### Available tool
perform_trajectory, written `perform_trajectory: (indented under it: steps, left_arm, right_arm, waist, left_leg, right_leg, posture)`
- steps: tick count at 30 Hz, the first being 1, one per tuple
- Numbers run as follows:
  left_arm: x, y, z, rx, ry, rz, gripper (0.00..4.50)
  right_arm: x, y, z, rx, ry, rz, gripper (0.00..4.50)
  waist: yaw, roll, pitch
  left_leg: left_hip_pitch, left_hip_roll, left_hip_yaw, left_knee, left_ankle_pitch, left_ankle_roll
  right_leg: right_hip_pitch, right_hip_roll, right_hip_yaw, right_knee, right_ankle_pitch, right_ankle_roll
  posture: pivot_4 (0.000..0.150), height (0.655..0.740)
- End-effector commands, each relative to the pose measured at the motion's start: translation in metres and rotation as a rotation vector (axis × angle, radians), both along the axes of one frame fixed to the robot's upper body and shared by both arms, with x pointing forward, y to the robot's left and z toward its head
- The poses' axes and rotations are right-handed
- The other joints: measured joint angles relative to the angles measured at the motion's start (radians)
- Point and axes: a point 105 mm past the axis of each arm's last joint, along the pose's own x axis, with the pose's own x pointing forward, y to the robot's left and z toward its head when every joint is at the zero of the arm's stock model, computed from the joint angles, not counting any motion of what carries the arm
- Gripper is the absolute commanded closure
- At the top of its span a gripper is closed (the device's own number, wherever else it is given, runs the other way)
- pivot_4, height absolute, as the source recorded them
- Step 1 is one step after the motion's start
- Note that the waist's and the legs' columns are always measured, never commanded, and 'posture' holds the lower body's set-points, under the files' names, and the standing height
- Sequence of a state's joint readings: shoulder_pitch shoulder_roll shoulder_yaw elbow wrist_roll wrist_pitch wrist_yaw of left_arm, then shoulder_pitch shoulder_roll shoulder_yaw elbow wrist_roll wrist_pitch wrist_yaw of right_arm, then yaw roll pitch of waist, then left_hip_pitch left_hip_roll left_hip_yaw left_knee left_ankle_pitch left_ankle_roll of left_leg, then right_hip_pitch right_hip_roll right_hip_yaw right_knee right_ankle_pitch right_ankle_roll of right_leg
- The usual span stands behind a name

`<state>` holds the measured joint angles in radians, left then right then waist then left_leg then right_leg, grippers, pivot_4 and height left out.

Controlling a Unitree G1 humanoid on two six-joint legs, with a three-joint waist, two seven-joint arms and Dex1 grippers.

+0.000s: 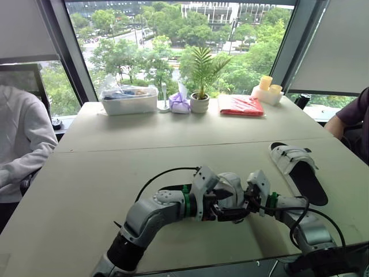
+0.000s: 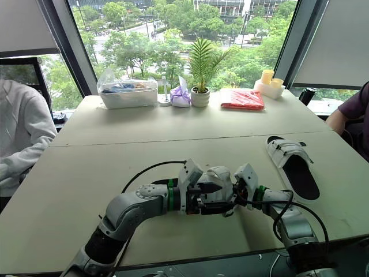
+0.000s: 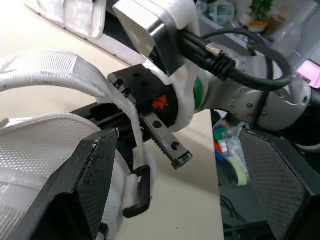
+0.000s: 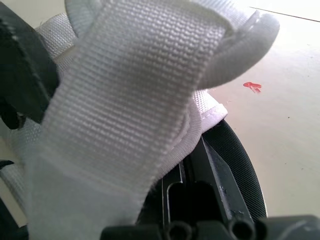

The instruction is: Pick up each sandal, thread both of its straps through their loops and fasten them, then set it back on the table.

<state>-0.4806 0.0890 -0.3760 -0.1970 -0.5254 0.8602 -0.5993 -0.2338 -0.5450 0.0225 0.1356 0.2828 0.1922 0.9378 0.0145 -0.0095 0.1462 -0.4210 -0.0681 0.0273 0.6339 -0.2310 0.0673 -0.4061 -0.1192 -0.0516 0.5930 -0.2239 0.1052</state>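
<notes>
A white sandal (image 1: 230, 186) with a black sole rests on the table (image 1: 115, 173) near its front edge, between my two grippers. My left gripper (image 1: 216, 206) is at its left side; the left wrist view shows its fingers (image 3: 95, 185) spread wide, with one pad against the white upper. From the right, my right gripper (image 1: 248, 202) pinches a white woven strap (image 4: 140, 100). A black loop (image 3: 137, 192) hangs from a thin strap beside it. The second sandal (image 1: 300, 172) lies flat on the table to the right.
Along the far edge by the window stand a clear box (image 1: 128, 98), a purple pouch (image 1: 179, 103), a potted plant (image 1: 200, 103), a red packet (image 1: 241, 105) and yellow candles (image 1: 266, 86). One person sits at the left (image 1: 20, 144), another at the right (image 1: 351, 118).
</notes>
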Motion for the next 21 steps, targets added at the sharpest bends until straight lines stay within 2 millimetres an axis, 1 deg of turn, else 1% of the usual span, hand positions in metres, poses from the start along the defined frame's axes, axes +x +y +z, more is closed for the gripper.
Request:
perform_trajectory:
  steps: [1,2,5,6,7,8,9,11,16,20,21]
  left_arm:
    - [0.008,-0.011,0.004,-0.016,0.000,0.027,0.55]
    - [0.012,-0.013,0.003,-0.017,0.013,0.049,0.55]
    - [0.017,-0.016,0.003,-0.028,0.041,0.075,1.33]
    - [0.018,-0.018,0.003,-0.027,0.041,0.075,1.80]
    - [0.018,-0.020,0.002,-0.028,0.047,0.078,2.37]
    - [0.022,-0.023,0.003,-0.040,0.067,0.100,2.82]
    - [0.024,-0.025,0.003,-0.050,0.083,0.114,3.43]
    - [0.028,-0.026,0.003,-0.061,0.106,0.133,4.42]
    - [0.028,-0.031,0.007,-0.065,0.090,0.116,4.47]
    - [0.032,-0.029,0.020,-0.104,0.101,0.126,4.47]
    - [0.032,-0.026,0.029,-0.138,0.120,0.126,4.47]
  right_arm:
    - [-0.007,-0.009,-0.027,-0.026,0.109,-0.053,4.50]
    - [-0.008,-0.009,-0.027,-0.025,0.109,-0.055,4.50]
    - [-0.008,-0.009,-0.027,-0.023,0.107,-0.061,4.50]
    - [-0.008,-0.009,-0.028,-0.022,0.107,-0.063,4.50]
    - [-0.008,-0.009,-0.028,-0.022,0.108,-0.063,4.50]
    - [-0.009,-0.009,-0.029,-0.022,0.108,-0.064,4.50]
    - [-0.009,-0.008,-0.029,-0.021,0.109,-0.064,4.50]
    - [-0.009,-0.008,-0.029,-0.019,0.109,-0.066,4.50]
    - [-0.010,-0.006,-0.031,-0.017,0.110,-0.065,4.50]
    - [-0.009,-0.005,-0.031,-0.014,0.107,-0.063,4.50]
    - [-0.010,-0.004,-0.031,-0.014,0.107,-0.062,4.50]
  waist:
    - [0.002,0.000,0.000]
    - [0.003,0.000,0.000]
    - [0.005,0.000,0.000]
    - [0.005,0.000,0.000]
    - [0.005,0.000,0.000]
    - [0.007,0.000,0.000]
    - [0.010,0.000,0.000]
    - [0.014,0.000,0.000]
    - [0.023,0.000,0.000]
    - [0.022,0.000,0.000]
    - [0.022,0.000,0.000]
  left_leg:
    - [0.000,0.000,0.000,0.000,0.000,0.000]
    - [0.000,0.000,0.000,0.001,0.000,0.000]
    - [0.000,0.000,0.000,0.003,0.000,0.001]
    - [0.000,0.000,0.000,0.004,0.000,0.001]
    - [0.000,0.000,0.000,0.004,0.000,0.001]
    - [0.000,0.000,0.000,0.004,0.000,0.001]
    - [0.000,0.000,0.000,0.005,-0.001,0.001]
    - [0.000,0.000,0.000,0.005,-0.001,0.001]
    - [0.000,0.000,0.000,0.006,-0.001,0.001]
    - [0.000,0.000,0.000,0.006,-0.001,0.001]
    - [0.000,0.000,0.000,0.006,-0.001,0.001]
  right_leg:
    - [0.000,0.000,0.000,0.000,0.000,0.000]
    - [0.000,0.000,0.000,0.000,0.000,0.000]
    - [0.000,0.000,0.000,0.000,-0.001,0.001]
    - [0.000,0.000,0.000,0.000,-0.001,0.002]
    - [0.000,0.000,0.000,0.000,-0.001,0.002]
    - [0.000,0.000,0.000,0.000,-0.001,0.002]
    - [0.000,0.000,0.000,0.000,-0.001,0.002]
    - [0.000,0.000,0.000,0.000,-0.001,0.002]
    - [0.000,0.000,0.000,0.000,-0.001,0.002]
    - [0.001,0.000,0.000,0.000,-0.001,0.002]
    - [0.001,0.000,0.000,0.000,-0.001,0.002]
  posture:
    - [0.150,0.7388]
    - [0.150,0.7388]
    - [0.150,0.7388]
    - [0.150,0.7388]
    - [0.150,0.7388]
    - [0.150,0.7388]
    - [0.150,0.7388]
    - [0.150,0.7388]
    - [0.150,0.7388]
    - [0.150,0.7388]
    - [0.150,0.7388]
